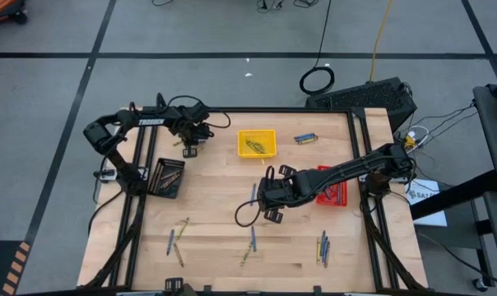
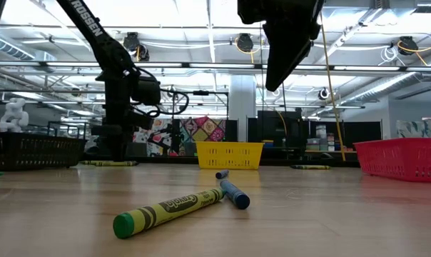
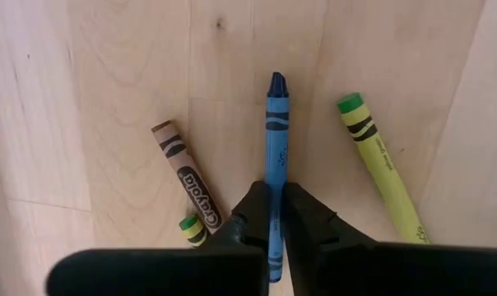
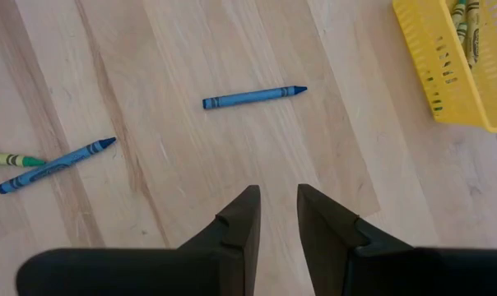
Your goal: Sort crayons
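Nearest the low camera, a yellow-green paper-wrapped crayon (image 2: 169,210) lies on the wooden table (image 1: 215,214). Left gripper (image 3: 273,215), at eleven o'clock, pinches a blue crayon (image 3: 276,140); right gripper (image 4: 275,215) hovers centrally, fingers apart, empty.

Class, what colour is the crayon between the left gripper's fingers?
Blue crayon, in the left gripper; clearest in the left wrist view.

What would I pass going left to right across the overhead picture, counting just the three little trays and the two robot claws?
Black tray → left gripper, closed on a blue crayon → yellow tray → right gripper, holding nothing → red tray.
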Robot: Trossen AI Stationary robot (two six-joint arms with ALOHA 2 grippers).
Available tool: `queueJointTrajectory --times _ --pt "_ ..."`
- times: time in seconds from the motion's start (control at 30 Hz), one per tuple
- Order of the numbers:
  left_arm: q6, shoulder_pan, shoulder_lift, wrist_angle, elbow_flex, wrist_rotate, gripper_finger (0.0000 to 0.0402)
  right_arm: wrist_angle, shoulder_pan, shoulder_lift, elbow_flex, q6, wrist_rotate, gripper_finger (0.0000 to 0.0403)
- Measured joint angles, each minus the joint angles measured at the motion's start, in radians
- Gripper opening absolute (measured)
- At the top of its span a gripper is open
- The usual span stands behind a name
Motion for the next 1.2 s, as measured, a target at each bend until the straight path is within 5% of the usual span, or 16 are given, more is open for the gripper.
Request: queueJointTrajectory --times 0.67,1.2 --pt "-0.054 -0.011 -0.125 -0.041 0.019 0.041 0.0001 0.001 0.006 0.000 0.000 0.072 0.063 0.0070" --pt "-0.194 -0.139 -0.312 -0.013 0.020 0.226 0.0001 0.070 0.040 0.001 0.000 0.219 0.424 0.0070"
